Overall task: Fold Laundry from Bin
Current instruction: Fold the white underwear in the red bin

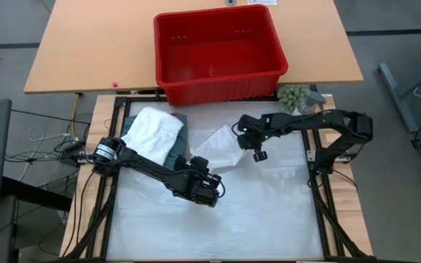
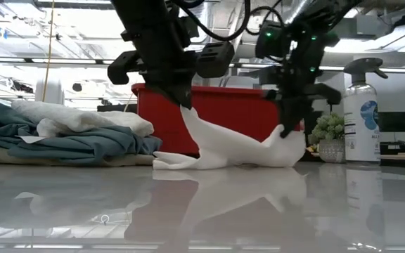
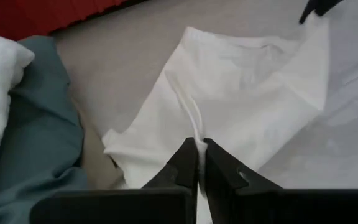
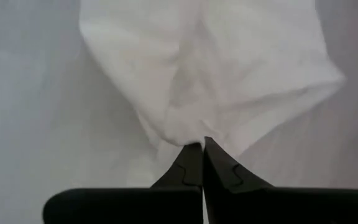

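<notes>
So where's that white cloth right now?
From above, the white cloth lies mid-table before the red bin, pinched between both end effectors, right of the folded pile.

The pale table (image 1: 218, 212) bears a white garment (image 1: 218, 146) and folded laundry (image 1: 156, 131).

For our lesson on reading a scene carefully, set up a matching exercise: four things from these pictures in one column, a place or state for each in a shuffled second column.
Things:
1. red bin
2. white garment
3. teal garment
4. spray bottle

Places or states:
A. under a folded white cloth
B. pinched by both tools
C. standing upright on the mat's back right corner
D. empty, on the wooden table

Pairs: 1-D, 2-B, 3-A, 4-C
</notes>
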